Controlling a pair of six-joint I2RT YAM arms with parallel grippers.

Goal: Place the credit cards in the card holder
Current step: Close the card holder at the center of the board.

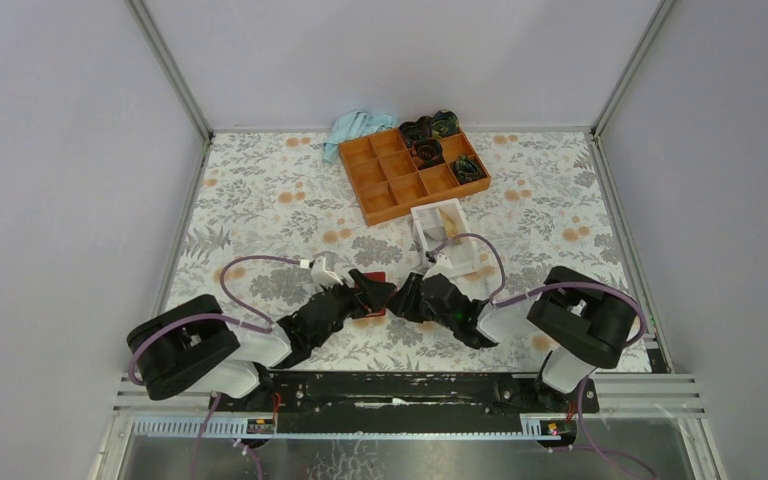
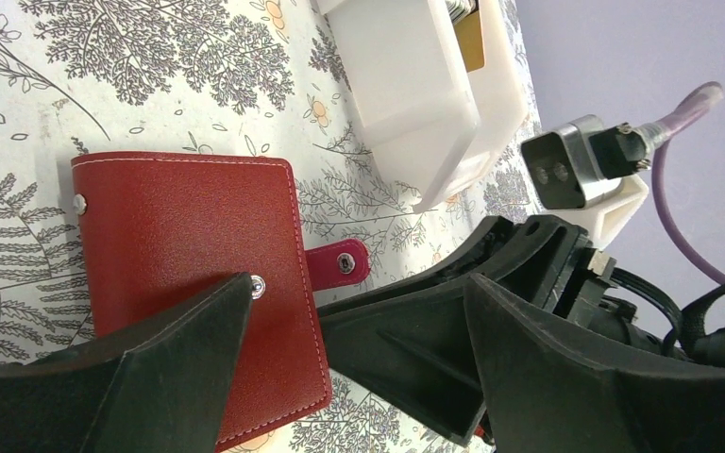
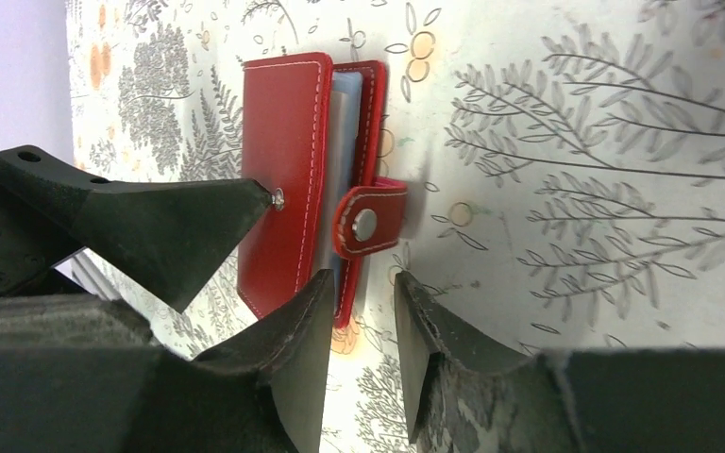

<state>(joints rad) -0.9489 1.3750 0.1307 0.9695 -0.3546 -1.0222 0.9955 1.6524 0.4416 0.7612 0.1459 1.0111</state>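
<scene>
Between the fingertips of the right gripper (image 3: 363, 288) there is only a narrow strip of tablecloth (image 3: 576, 189): its jaws stand a little apart and hold nothing. Just ahead of those tips lies the snap tab (image 3: 370, 223) of the card holder (image 3: 288, 142), unfastened and curling off the free edge. The holder lies flat and nearly shut, and a light blue card (image 3: 345, 104) shows as a thin band between its covers. From the opposite side the left gripper (image 2: 359, 283) reaches over it with jaws spread wide and empty. One finger (image 3: 165, 222) has its tip at the stud (image 3: 278, 198) on the top cover; whether it presses or hangs just above, I cannot tell. Beyond the holder, away from both grippers, sits a white box (image 2: 415, 94) with a tan-gold card (image 2: 472, 38) standing in it.

By its look the holder is light, soft and springy at the fold, so it will likely slide on the cloth and close up again unless one cover is pinned. The tab or the stitched free edge seems the place to lift; flat pressure near the stud would anchor it. The cards look thin, stiff and slick, best pinched by a short edge where one stands proud
</scene>
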